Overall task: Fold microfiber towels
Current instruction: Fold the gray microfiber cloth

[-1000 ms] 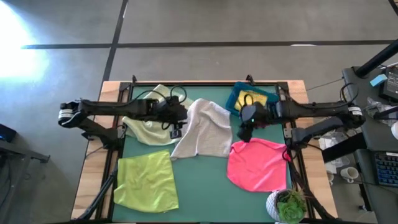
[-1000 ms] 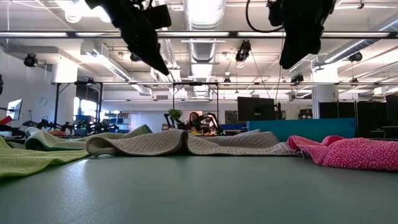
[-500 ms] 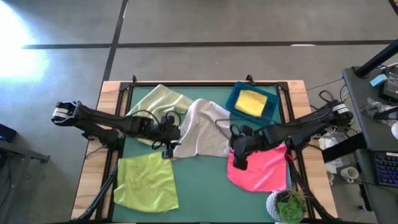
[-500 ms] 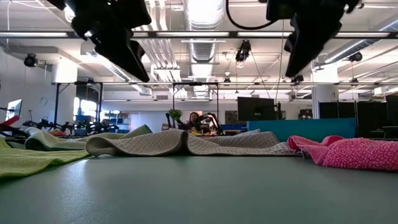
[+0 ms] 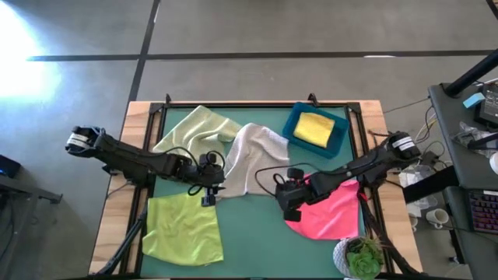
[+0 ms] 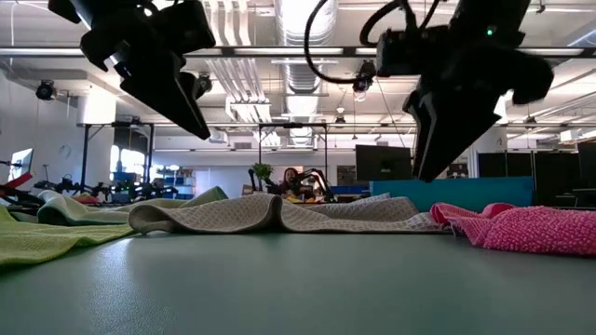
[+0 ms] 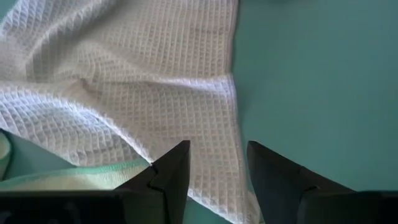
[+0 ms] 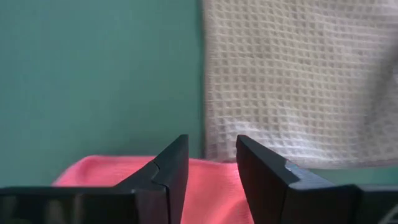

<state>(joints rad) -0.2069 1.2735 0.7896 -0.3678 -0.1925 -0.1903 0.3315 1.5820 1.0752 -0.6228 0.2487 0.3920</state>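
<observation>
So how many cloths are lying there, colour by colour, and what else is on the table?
Pale green cloth: 1
Light grey cloth: 1
Lime green cloth: 1
Hot pink cloth: 1
Yellow cloth, in the bin: 1
Blue bin: 1
Potted plant: 1
Total: 7

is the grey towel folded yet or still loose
Loose, not folded: the grey towel lies rumpled in one layer on the mat, overlapping the pale green towel; no neat fold edge shows.

Bright glare washes the floor (image 5: 31,39) at my far left; ceiling lights (image 6: 303,14) silhouette my arms, and my right wrist view blurs softly.
</observation>
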